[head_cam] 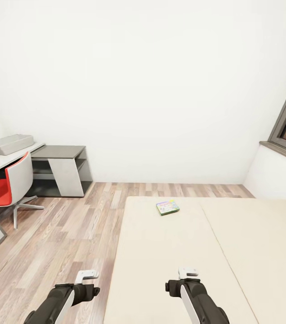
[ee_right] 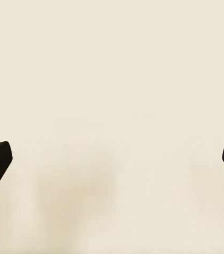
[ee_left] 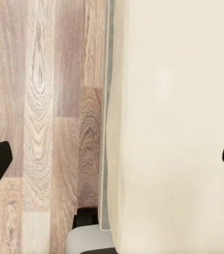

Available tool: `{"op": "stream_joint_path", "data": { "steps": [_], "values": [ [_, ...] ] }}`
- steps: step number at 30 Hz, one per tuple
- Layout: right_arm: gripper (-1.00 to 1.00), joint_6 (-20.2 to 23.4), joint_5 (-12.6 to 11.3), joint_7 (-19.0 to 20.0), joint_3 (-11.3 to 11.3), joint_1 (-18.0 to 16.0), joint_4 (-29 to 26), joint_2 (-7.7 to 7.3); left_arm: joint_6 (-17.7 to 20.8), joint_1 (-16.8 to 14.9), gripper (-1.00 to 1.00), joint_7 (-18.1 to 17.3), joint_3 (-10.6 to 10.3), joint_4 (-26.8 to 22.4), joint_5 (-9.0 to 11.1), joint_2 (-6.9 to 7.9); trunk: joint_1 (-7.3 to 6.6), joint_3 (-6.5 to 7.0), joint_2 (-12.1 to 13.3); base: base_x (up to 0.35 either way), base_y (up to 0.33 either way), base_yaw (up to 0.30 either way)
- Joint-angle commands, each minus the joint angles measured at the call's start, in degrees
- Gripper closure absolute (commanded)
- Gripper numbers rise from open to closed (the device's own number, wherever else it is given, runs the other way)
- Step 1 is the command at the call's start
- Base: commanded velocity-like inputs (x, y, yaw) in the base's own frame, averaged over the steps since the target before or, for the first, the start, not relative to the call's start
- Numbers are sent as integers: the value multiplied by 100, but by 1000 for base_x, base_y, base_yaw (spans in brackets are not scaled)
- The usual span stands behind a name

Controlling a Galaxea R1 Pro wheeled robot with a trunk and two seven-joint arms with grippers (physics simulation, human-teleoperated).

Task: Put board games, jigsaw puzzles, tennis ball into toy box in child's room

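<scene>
Head view: 1 board game (head_cam: 167, 207) lies on the bed (head_cam: 161, 252) at frame centre. Toy box (head_cam: 9, 144) sits on the table (head_cam: 8, 159) at far left. Left gripper (head_cam: 87, 275) and right gripper (head_cam: 188, 272), bottom of frame, both spread apart, empty.

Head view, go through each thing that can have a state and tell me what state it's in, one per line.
board game: lying flat on the bed, untouched
bed: bare apart from that one box
toy box: upright on the table
table: carries the toy box
left gripper: open, empty, over the floor
right gripper: open, empty, over the bed
chair: upright beside the table
</scene>
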Motion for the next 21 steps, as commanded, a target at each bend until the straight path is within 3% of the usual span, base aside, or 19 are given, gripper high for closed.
{"op": "stream_joint_path", "data": {
  "steps": [1,21],
  "values": [
    [-100,27,-21,-29,-1,-4,-8,2,36,-3,-100,-24,14,-8,9,-2,4,-13,-13,0,-16,0],
    [-100,27,-21,-29,-1,-4,-8,2,10,-3,-100,-23,9,-8,9,-2,4,-13,-13,0,-83,0]
  ]
}}
